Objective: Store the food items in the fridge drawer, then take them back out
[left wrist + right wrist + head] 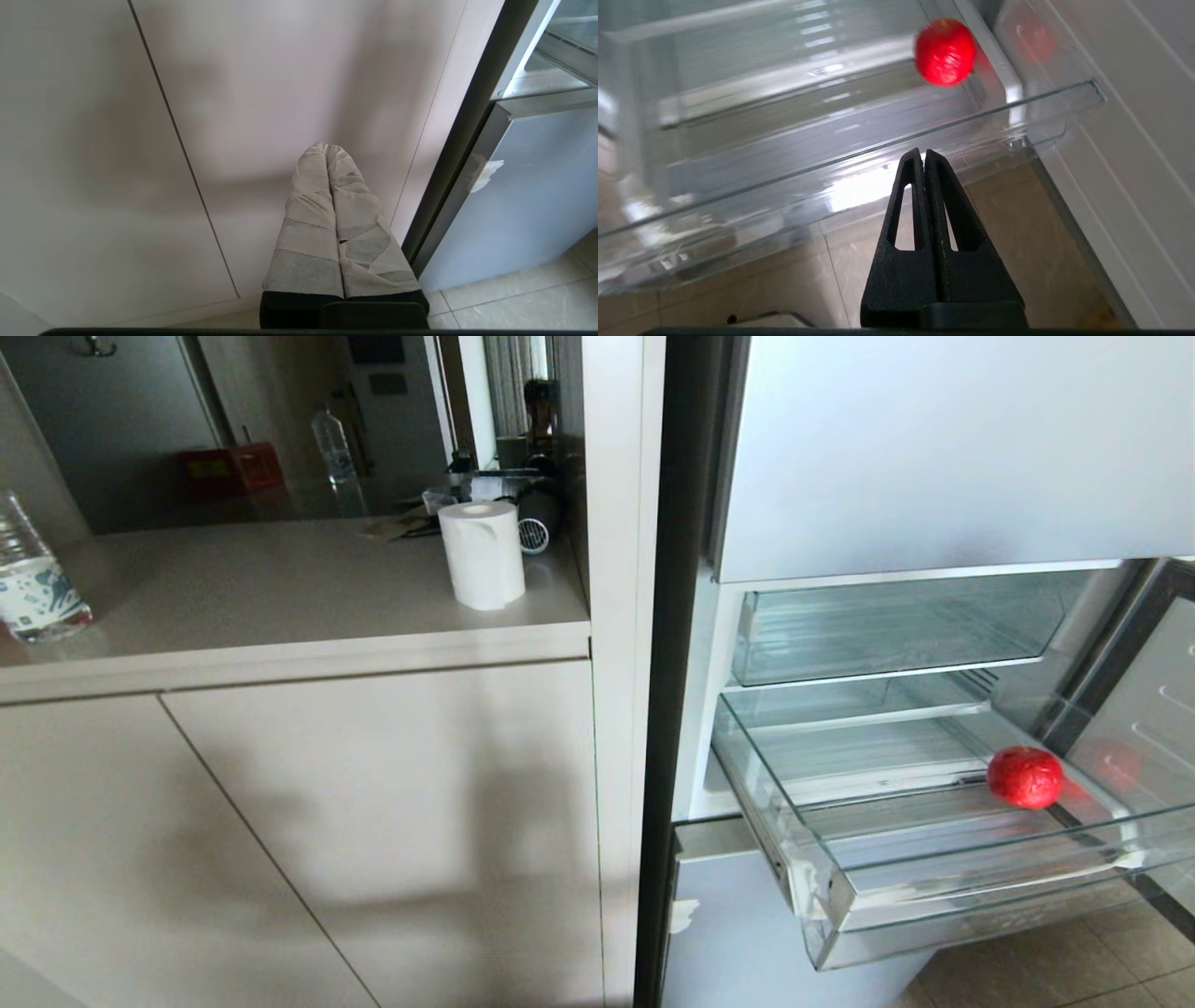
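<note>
A round glossy red fruit (1025,777) lies in the pulled-out clear fridge drawer (840,905), near its right side. The right wrist view shows the same red fruit (944,51) beyond the drawer's clear front lip (859,154). My right gripper (924,153) is shut and empty, its black fingers just outside and below that lip, over the floor. My left gripper (325,147), wrapped in pale tape, is shut and empty, parked low in front of the cabinet door beside the fridge (528,196). Neither arm shows in the head view.
A shallower clear drawer (896,625) sits above the open one. The open fridge door (1148,709) stands at the right. Left of the fridge, a counter (280,588) holds a paper roll (483,555) and a water bottle (33,579). Tiled floor (1017,261) lies below.
</note>
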